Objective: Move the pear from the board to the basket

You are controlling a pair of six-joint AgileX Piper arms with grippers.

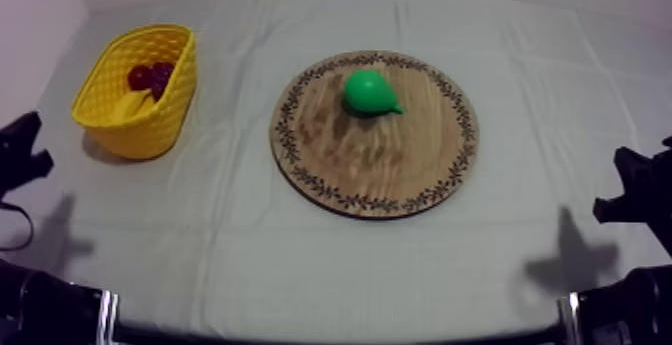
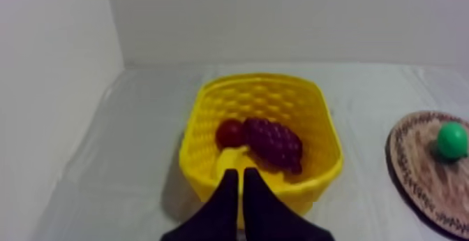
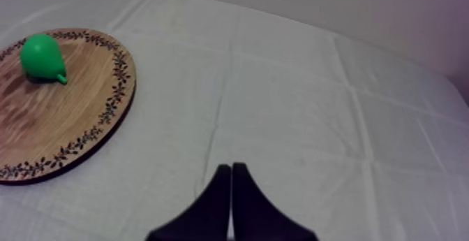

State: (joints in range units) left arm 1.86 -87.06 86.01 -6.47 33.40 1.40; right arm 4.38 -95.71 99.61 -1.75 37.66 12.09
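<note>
Glossy green pear (image 1: 370,91) lies on the round, grainy wooden board (image 1: 345,164), toward its far edge. Lattice-walled yellow basket (image 1: 150,124) sits near the table's (image 1: 330,264) left edge. Left gripper (image 2: 241,181) and right gripper (image 3: 231,170): fingers pressed together, empty.

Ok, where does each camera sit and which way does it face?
Top view: above the table, slanting down on round wooden board, green pear, yellow basket; left arm and right arm at its edges.
Left wrist view: on left arm, facing the basket; left gripper shut.
Right wrist view: on right arm, facing cloth beside the board; right gripper shut.
Shared: the pear on the board.
</note>
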